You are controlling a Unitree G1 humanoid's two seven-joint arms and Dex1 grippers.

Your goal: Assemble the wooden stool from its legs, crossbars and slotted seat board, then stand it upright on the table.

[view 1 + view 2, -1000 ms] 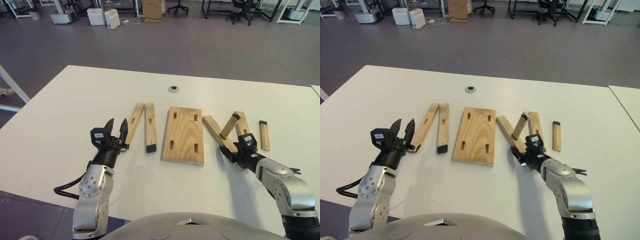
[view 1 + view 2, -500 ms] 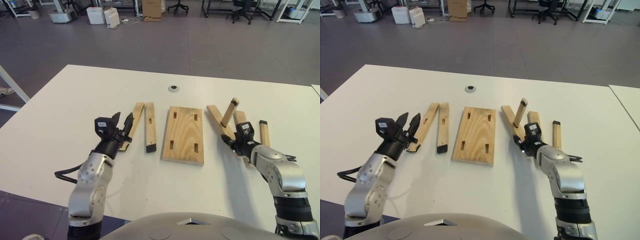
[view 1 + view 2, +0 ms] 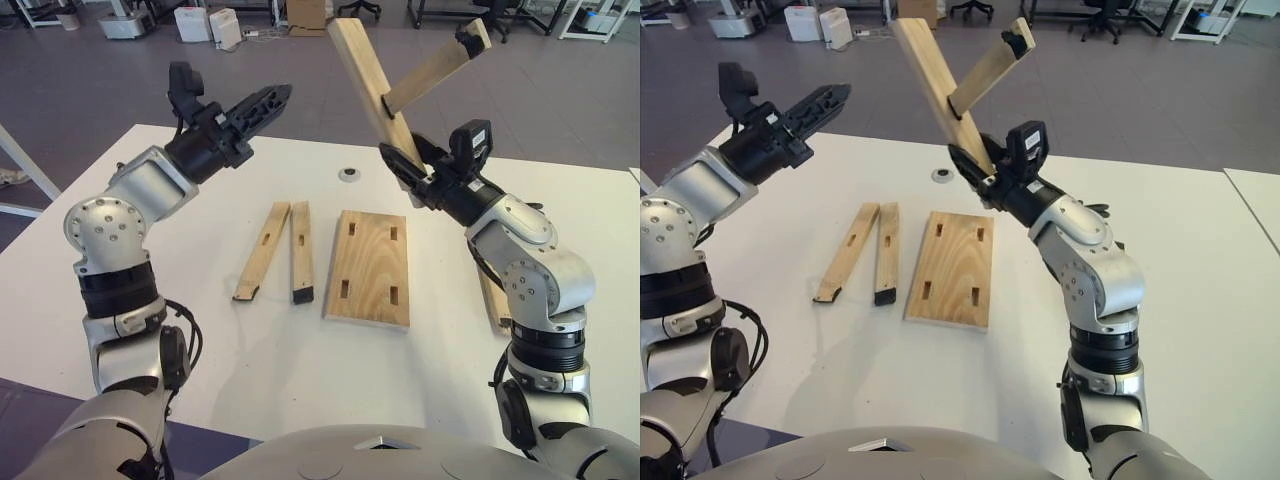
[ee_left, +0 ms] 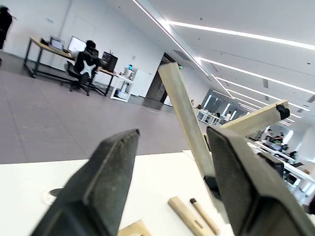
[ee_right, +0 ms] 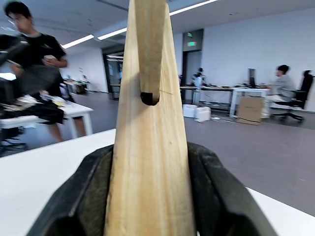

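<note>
My right gripper [image 3: 412,168] is shut on the lower end of a wooden leg [image 3: 368,82], held high above the table and tilted. A crossbar [image 3: 436,66] with a dark tip sticks out of the leg's slot. The right wrist view has the leg [image 5: 149,147] clamped between the dark fingers [image 5: 83,196]. My left gripper [image 3: 272,98] is raised at the left, open and holding nothing, pointing toward the held leg. The slotted seat board [image 3: 368,268] lies flat mid-table. Two more legs [image 3: 262,250] [image 3: 300,252] lie side by side left of it.
Another wooden piece [image 3: 492,298] lies right of the board, partly hidden by my right arm. A round cable hole [image 3: 349,175] sits behind the board. Loose pieces [image 4: 189,223] lie on the white table [image 3: 120,230], with bare room at the front and left.
My right gripper has lifted the leg with its crossbar from the table to well above the board. The left arm has risen from the table's front, gripper still open.
</note>
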